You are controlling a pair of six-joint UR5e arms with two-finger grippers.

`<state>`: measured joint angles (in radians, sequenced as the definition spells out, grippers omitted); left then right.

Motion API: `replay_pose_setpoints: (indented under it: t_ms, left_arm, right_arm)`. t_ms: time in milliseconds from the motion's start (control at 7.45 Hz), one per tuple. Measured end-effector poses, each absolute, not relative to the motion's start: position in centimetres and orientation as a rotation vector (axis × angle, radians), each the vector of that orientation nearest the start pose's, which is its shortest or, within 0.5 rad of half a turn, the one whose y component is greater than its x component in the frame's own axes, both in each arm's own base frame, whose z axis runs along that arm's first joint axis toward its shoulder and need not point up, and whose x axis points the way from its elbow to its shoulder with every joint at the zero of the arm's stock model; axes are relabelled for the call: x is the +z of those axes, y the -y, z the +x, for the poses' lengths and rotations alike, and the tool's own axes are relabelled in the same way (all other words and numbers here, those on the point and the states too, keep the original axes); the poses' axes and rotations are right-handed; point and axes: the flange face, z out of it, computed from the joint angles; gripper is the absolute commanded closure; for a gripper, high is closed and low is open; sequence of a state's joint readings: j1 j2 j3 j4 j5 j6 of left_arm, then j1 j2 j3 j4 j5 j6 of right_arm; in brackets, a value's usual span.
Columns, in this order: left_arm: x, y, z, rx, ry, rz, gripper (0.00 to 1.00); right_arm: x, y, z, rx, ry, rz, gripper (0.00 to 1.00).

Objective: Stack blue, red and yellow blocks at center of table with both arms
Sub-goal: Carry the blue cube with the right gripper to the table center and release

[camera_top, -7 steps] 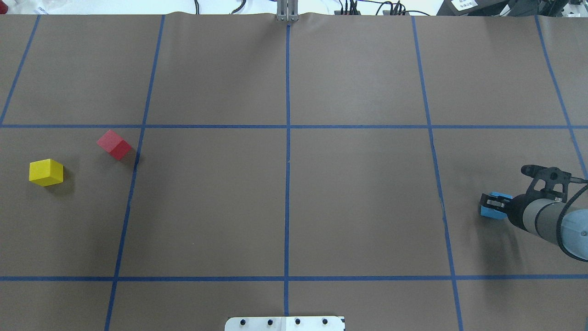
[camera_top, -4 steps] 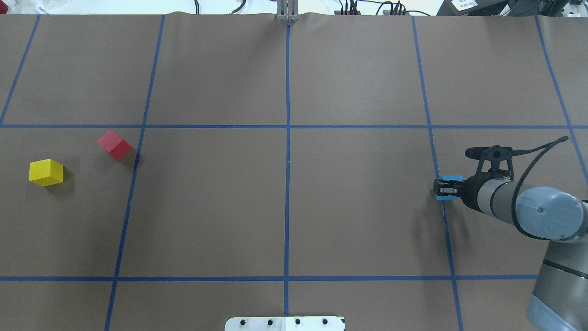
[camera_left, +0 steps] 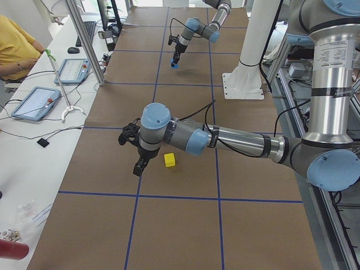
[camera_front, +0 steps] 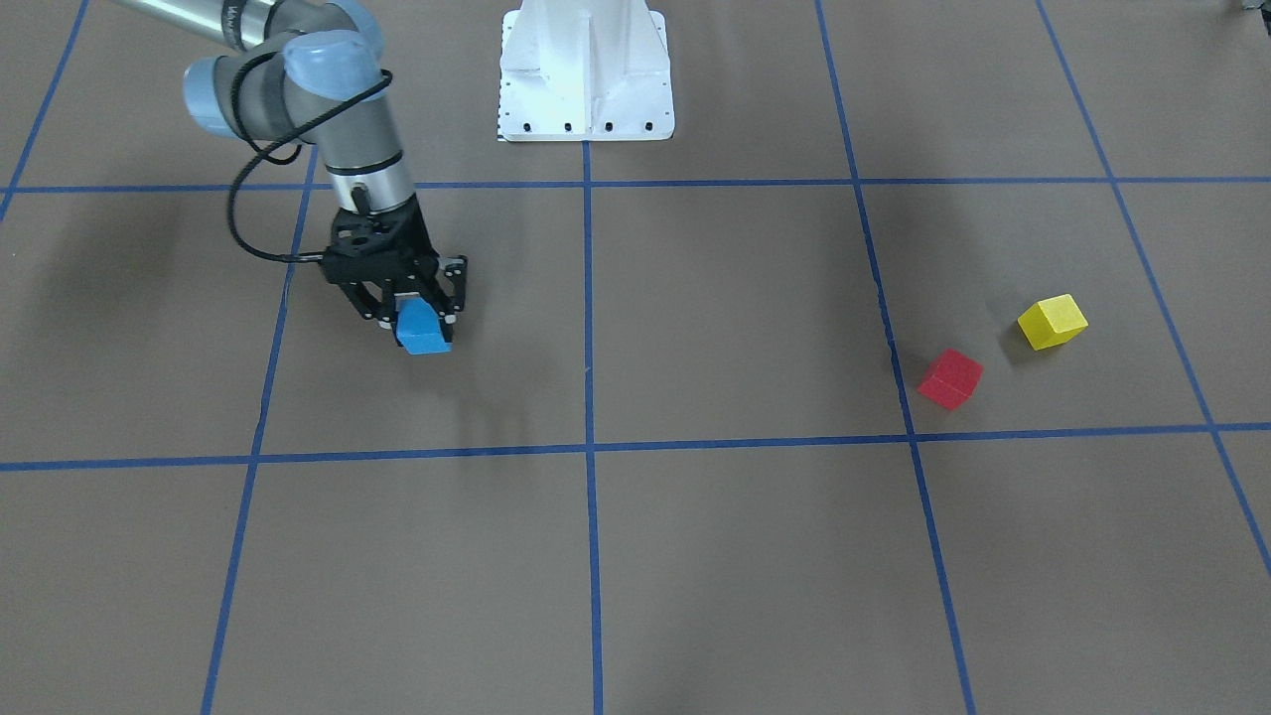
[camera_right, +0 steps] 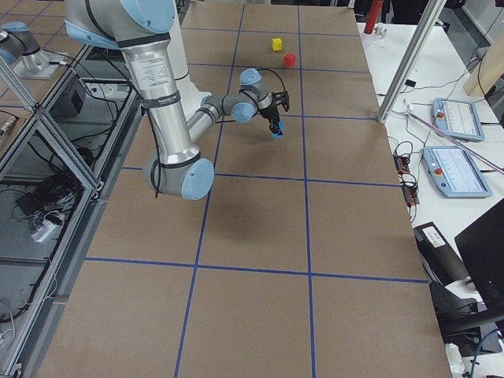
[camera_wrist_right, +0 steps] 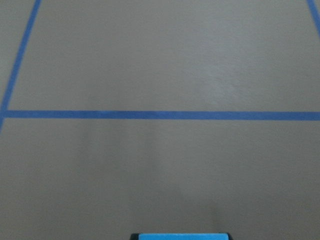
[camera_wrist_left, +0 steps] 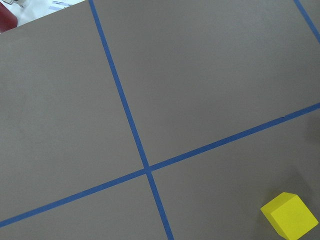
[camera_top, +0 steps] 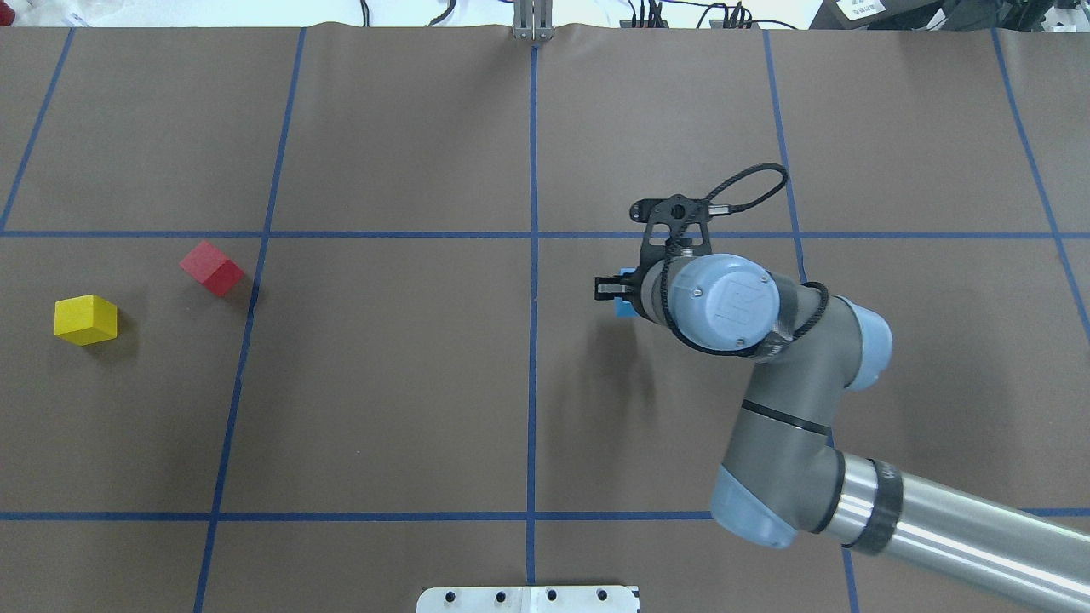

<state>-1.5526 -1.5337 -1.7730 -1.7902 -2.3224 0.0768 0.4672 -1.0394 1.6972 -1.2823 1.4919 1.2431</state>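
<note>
R arm [camera_top: 800, 443] bent at elbow, wrist slanted down, R claw [camera_front: 423, 320] clamped on blue block [camera_front: 425, 338]. L arm [camera_left: 236, 140] stretched out low, L claw [camera_left: 139, 166] aimed down, grip state unclear tbh.

The right wrist view cuts the blue block [camera_wrist_right: 180, 236] at its bottom edge, so only a thin strip of its top shows. From overhead, the right arm [camera_top: 724, 302] covers nearly all of that block, leaving a sliver beside the jaws. The left gripper [camera_left: 138, 169] appears only in the left side view, too small to tell how its jaws stand. There a person [camera_left: 14, 48] is cut off by the frame's edge, with only a yellow shirt and a bare arm showing.
</note>
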Motion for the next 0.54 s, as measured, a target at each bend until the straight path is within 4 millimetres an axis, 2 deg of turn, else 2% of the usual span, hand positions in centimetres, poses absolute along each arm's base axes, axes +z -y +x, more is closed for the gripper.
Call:
replay_pose_setpoints:
  t_ms: [134,269,403,537]
  left_arm:
    - [55.4,49.2,-5.6,0.233,-0.732,0.386,0.00]
    - [55.5,49.2,-5.6,0.232,-0.733,0.383,0.00]
    - [55.6,49.2,-5.6,0.231,-0.733,0.381,0.00]
    - [55.6,49.2,-5.7,0.230,-0.733,0.380,0.00]
  right_arm:
    - [24.3,42.8,-56.1,0.168,0.853,0.424,1.00]
    - [23.1,43.0,-58.8,0.167,0.848,0.416,1.00]
    - [22.5,43.3,-60.9,0.167,0.836,0.415,1.00]
    - [22.1,43.5,-62.5,0.165,0.824,0.417,0.95]
